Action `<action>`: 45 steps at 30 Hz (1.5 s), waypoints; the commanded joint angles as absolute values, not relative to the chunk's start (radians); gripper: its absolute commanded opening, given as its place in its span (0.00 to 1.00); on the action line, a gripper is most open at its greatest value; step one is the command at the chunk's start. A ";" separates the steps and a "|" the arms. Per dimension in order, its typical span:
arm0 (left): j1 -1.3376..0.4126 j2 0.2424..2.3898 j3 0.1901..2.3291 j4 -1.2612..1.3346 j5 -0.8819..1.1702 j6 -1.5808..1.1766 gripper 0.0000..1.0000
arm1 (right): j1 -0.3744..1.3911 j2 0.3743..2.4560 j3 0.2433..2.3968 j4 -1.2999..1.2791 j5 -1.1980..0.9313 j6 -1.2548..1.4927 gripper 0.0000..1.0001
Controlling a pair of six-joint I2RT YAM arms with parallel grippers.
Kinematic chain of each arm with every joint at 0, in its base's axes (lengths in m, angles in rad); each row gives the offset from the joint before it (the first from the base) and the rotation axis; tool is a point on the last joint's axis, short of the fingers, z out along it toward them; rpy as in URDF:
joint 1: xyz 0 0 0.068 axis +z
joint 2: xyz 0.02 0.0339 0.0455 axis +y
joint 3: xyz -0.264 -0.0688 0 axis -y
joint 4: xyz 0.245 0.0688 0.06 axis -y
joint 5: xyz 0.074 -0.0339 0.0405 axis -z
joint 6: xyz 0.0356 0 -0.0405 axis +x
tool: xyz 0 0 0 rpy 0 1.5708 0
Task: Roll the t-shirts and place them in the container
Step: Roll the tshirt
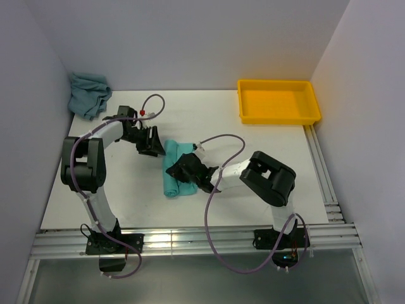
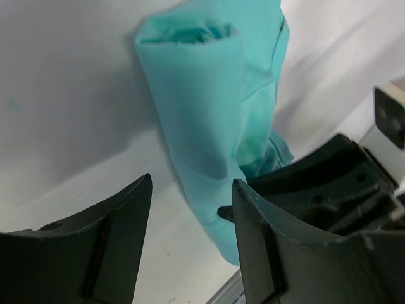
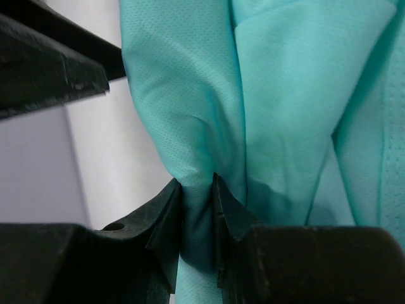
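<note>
The mint-turquoise t-shirt (image 1: 176, 176) lies in the middle of the table (image 1: 139, 196) as a loose roll, with a spiral showing at one end. The right gripper (image 3: 197, 190) has its fingers clamped on a fold at the roll's edge, judged to pin it against unwinding. The left gripper (image 2: 192, 183) stands just beside the far end, fingers apart and holding nothing. The grey-teal t-shirt (image 1: 88, 93) sits crumpled and unrolled at the far-left corner, well apart from the yellow tray (image 1: 278, 104).

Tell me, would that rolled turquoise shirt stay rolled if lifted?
Probably not: the turquoise t-shirt looks thin and floppy, bunching where the right pincer pinches a fold. Its roll looks loose and open-ended, so it would likely sag and unwind.
</note>
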State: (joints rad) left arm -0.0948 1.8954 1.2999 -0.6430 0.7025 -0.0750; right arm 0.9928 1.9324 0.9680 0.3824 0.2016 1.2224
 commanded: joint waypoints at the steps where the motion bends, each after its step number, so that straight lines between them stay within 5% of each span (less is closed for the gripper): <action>1: -0.095 1.887 1.266 -0.588 0.814 -0.052 0.59 | 0.979 1.924 0.871 0.573 0.134 1.353 0.12; 22: -0.115 2.048 1.239 -0.442 0.953 -0.144 0.52 | 0.957 2.134 0.656 1.138 0.074 1.614 0.04; 27: -0.140 2.034 1.258 -0.454 0.893 -0.198 0.21 | 0.956 2.096 0.684 1.007 0.077 1.560 0.12; 30: -0.152 2.000 1.275 -0.477 0.751 -0.221 0.02 | 0.956 2.048 0.730 0.846 0.084 1.499 0.27; 34: -0.160 1.942 1.287 -0.509 0.592 -0.229 0.00 | 0.962 1.971 0.796 0.620 0.118 1.422 0.45; 45: -0.181 1.864 1.324 -0.575 0.396 -0.196 0.00 | 1.048 1.894 1.153 -0.089 0.354 1.224 0.49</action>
